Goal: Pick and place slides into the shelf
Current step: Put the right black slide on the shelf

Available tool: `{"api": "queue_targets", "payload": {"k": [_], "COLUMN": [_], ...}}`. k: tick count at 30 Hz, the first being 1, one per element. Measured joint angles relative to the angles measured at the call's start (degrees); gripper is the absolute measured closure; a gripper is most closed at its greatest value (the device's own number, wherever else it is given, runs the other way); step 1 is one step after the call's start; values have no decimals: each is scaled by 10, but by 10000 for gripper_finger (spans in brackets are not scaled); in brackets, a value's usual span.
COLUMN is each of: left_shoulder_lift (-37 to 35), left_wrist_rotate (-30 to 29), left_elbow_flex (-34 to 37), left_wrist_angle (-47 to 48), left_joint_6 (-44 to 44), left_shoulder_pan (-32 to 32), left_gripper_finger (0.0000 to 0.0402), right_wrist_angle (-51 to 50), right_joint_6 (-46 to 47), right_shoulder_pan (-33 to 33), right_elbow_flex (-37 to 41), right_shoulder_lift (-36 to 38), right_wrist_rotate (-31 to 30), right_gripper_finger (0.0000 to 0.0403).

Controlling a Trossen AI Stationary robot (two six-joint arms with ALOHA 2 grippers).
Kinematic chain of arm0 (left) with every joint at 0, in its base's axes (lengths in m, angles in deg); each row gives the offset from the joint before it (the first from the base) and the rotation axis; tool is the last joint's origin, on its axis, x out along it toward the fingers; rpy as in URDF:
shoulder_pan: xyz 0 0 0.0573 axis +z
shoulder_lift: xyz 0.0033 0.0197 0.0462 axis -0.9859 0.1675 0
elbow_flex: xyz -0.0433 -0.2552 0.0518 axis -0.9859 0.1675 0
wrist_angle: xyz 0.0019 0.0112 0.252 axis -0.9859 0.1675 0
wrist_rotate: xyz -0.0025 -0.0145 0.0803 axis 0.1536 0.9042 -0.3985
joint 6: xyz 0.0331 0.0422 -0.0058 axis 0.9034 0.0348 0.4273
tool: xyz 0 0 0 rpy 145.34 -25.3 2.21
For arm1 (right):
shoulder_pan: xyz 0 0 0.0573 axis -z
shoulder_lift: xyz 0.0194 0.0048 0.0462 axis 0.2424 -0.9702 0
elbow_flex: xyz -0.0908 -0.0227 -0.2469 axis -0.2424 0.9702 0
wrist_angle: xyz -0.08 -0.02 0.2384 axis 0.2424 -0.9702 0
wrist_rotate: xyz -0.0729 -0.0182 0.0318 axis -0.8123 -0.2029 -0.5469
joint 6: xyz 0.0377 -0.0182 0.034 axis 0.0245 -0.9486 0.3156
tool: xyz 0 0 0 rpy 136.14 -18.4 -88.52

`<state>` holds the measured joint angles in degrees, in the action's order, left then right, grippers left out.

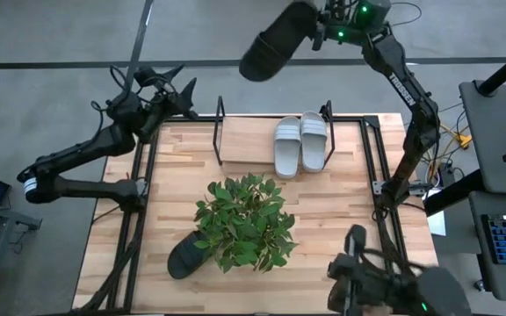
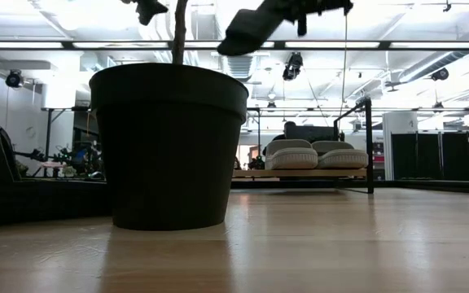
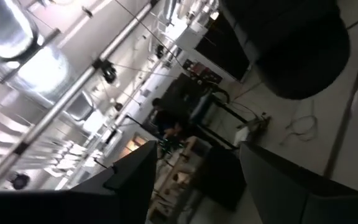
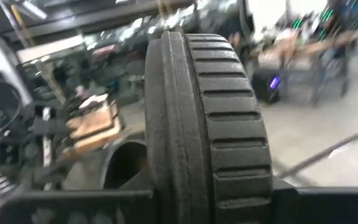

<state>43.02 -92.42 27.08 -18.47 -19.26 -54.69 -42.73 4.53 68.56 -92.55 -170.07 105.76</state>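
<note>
The wooden desk (image 1: 341, 219) sits in a wide workshop with grey floor all round. You have the right gripper (image 1: 321, 28) clamped on a black slide (image 1: 275, 42), raised high and beyond the desk's far edge; the ridged sole fills the right wrist view, so the grip looks to be on the slide's edge. Below and nearer than that gripper, the shelf (image 1: 220, 132) carries two grey slides (image 1: 299, 143) side by side at its right end, leaving the left half free. That open stretch looks like your landing room. The other black slide (image 1: 185, 254) lies far off, half under the plant (image 1: 246, 221). Your left gripper (image 1: 180, 95) hangs spread wide and empty off the shelf's left end.
</note>
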Motion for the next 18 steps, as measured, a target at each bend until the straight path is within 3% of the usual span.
{"api": "queue_targets", "payload": {"k": [4,12,18], "left_shoulder_lift": [-7,-4,4], "left_wrist_rotate": [-1,-9,-21], "left_elbow_flex": [15,55,68], "left_wrist_angle": [16,10,-9], "left_joint_6": [-32,-47,-54], "left_shoulder_pan": [0,0,0], "left_gripper_finger": [187,187,187], "right_wrist_angle": [-36,-73,-186], "right_joint_6": [3,-3,-51], "right_shoulder_pan": [22,46,45], "right_elbow_flex": [0,-7,-83], "right_shoulder_lift": [-28,-97,-175], "right_wrist_rotate": [81,144,149], "right_gripper_finger": [349,349,349]}}
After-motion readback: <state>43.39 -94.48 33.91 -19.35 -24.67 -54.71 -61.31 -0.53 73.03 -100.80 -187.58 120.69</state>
